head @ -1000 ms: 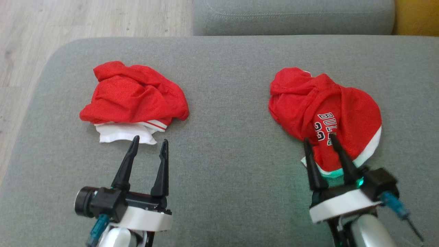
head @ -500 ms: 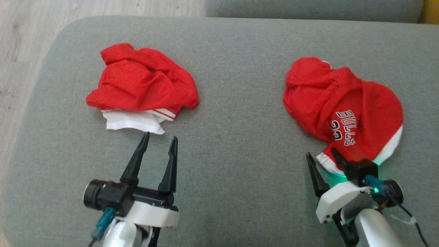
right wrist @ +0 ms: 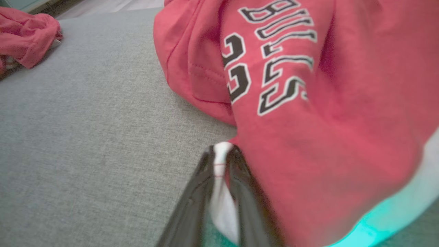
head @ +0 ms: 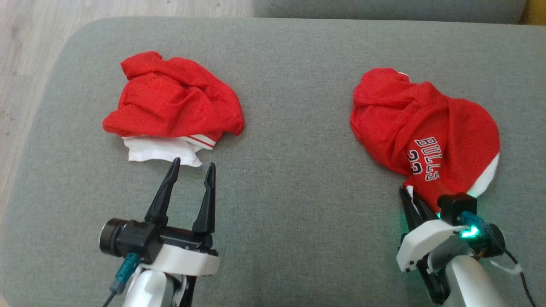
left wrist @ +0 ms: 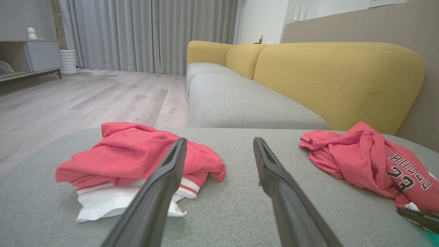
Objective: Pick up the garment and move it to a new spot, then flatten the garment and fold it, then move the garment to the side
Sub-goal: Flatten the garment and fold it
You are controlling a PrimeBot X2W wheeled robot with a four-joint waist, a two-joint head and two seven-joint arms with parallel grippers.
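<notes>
A crumpled red garment (head: pixel 426 123) lettered BULLS, with a white hem, lies on the right of the grey cushion (head: pixel 290 192). My right gripper (head: pixel 408 194) is at its near edge, shut on the white hem; the right wrist view shows the hem pinched between the fingers of the right gripper (right wrist: pixel 222 151) below the red garment (right wrist: pixel 325 103). A second red garment (head: pixel 175 102) with a white layer under it lies at the left. My left gripper (head: pixel 193 164) stands open just short of that white edge. In the left wrist view the left gripper (left wrist: pixel 219 142) holds nothing.
The cushion's rounded left edge drops to a pale wood floor (head: pixel 25 42). Another grey seat (left wrist: pixel 240 103) and a yellow backrest (left wrist: pixel 336 79) lie beyond the far edge. Bare cushion lies between the two garments.
My right gripper's fingers have closed on the white hem of the BULLS garment. The head camera has shifted, so the whole picture sits a little differently. The left gripper stays open.
</notes>
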